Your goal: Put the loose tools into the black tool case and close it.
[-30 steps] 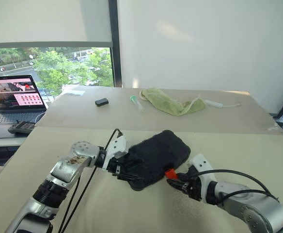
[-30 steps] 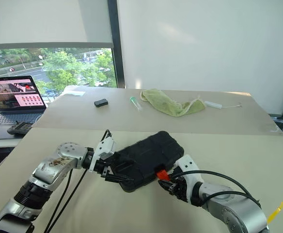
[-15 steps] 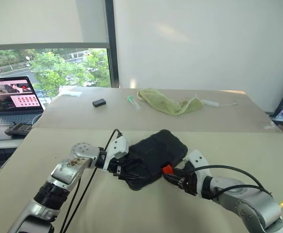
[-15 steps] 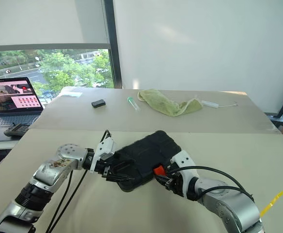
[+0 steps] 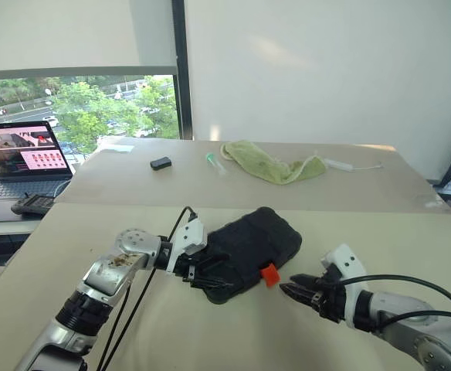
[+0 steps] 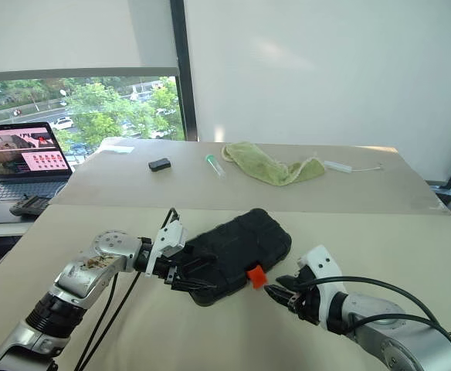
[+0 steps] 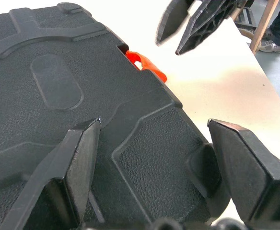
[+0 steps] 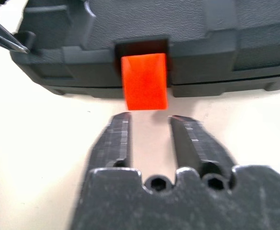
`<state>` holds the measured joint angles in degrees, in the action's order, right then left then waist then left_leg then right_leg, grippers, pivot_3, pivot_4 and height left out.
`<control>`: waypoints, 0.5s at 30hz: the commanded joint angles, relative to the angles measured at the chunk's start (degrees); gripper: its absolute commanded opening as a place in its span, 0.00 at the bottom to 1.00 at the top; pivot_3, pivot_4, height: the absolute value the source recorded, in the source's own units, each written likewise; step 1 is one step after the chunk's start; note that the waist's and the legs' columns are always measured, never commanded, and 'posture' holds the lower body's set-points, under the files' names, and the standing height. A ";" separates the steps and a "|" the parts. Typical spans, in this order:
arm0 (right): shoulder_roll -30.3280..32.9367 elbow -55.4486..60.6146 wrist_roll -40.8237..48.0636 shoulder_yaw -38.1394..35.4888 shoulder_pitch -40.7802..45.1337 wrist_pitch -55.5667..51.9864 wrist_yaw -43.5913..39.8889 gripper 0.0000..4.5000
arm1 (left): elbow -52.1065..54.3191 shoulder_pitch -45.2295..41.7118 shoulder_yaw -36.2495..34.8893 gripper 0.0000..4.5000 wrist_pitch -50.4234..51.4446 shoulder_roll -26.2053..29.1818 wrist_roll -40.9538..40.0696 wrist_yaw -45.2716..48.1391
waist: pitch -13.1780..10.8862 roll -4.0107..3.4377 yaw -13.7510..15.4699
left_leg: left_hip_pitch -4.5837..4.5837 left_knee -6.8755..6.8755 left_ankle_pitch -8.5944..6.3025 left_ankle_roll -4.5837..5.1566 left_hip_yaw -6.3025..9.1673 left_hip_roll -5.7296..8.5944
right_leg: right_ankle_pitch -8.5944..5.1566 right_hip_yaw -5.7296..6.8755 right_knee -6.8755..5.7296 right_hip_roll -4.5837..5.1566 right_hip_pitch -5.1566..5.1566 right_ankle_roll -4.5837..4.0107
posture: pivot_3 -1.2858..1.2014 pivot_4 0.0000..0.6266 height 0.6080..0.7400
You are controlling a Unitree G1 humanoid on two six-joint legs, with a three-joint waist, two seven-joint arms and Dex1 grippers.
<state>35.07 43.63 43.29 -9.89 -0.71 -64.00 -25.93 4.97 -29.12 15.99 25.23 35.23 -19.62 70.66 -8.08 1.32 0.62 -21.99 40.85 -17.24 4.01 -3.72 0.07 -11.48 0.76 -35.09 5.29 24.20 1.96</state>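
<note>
The black tool case [image 5: 249, 250] is lying shut on the near beige table [image 5: 210, 332], its long axis running diagonally from near left to far right, with the orange latch [image 5: 269, 274] sticking out of the long edge that is facing near and right. The left gripper [image 5: 201, 271] is sitting at the case's near-left end, its two black fingers [image 7: 70, 172] spread wide, one lying over the textured lid and the other standing past the case's corner; whether they are pressing it cannot be told. The right gripper [image 5: 289, 291] is pointing at the latch from the near right, just beside it and apart from it, its fingers [image 8: 118, 139] narrowed to a small gap with nothing between them. The right wrist view is showing the latch face-on in its notch, tilting outward from the case edge, while the left wrist view is showing the moulded lid and the right gripper's tips beyond the latch. On the far table a small black block [image 5: 161, 162], a green-capped tube [image 5: 216, 163], a crumpled green cloth [image 5: 272, 165] and a white cable [image 5: 353, 165] are lying well apart from the case, and at far left an open laptop [image 5: 21, 158] is standing on a lower desk.
</note>
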 commanded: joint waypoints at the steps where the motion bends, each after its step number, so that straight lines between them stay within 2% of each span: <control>1: -1.13 -2.16 0.78 1.86 4.71 -0.17 1.03 0.07 | -1.39 1.38 1.88 0.85 0.88 0.42 1.71 0.20 | 0.00 -0.01 -0.02 | 0.00 0.00 0.00 0.00 0.00 0.01 | 0.00 -0.01 0.00 0.00 0.01 0.00 | 0.52 0.24 1.00; 2: -1.46 -4.81 -0.95 4.25 6.86 0.45 1.14 0.01 | -1.17 1.50 1.94 0.85 0.98 0.40 1.73 0.08 | 0.01 -0.02 -0.06 | 0.00 0.01 0.00 0.00 0.00 0.01 | 0.00 -0.02 0.00 0.00 0.01 0.00 | 0.52 0.24 1.00; 7: -0.32 -14.01 -7.11 12.29 12.98 3.55 -0.88 0.01 | -0.29 2.08 1.80 0.85 1.07 0.69 1.69 -0.20 | 0.04 0.01 -0.33 | 0.03 -0.01 0.01 -0.01 0.00 -0.01 | -0.02 0.01 -0.02 -0.04 0.00 -0.04 | 0.52 0.24 1.00; 11: -0.97 -17.91 -9.65 15.79 15.79 6.01 -3.34 0.01 | -0.53 2.03 1.42 0.85 1.08 0.71 1.82 -0.67 | 0.05 -0.02 -0.48 | 0.00 -0.02 0.02 -0.03 -0.01 0.00 | -0.01 -0.02 -0.04 -0.04 0.05 -0.04 | 0.52 0.24 1.00; 15: -3.13 -19.07 -10.00 15.84 17.59 7.38 -4.11 0.01 | -0.28 2.60 1.41 0.85 0.85 0.73 1.85 -0.79 | 0.05 -0.02 -0.62 | -0.01 -0.01 0.02 -0.03 -0.01 0.00 | -0.01 -0.01 -0.04 -0.04 0.06 -0.04 | 0.52 0.24 1.00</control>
<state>32.92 22.51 32.52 7.46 14.69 -59.58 -29.21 5.78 -28.27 15.60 25.16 35.49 -19.57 70.14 -8.04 1.30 0.00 -22.01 40.84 -17.22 3.98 -3.73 0.06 -11.48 0.75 -35.13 5.25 24.26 1.92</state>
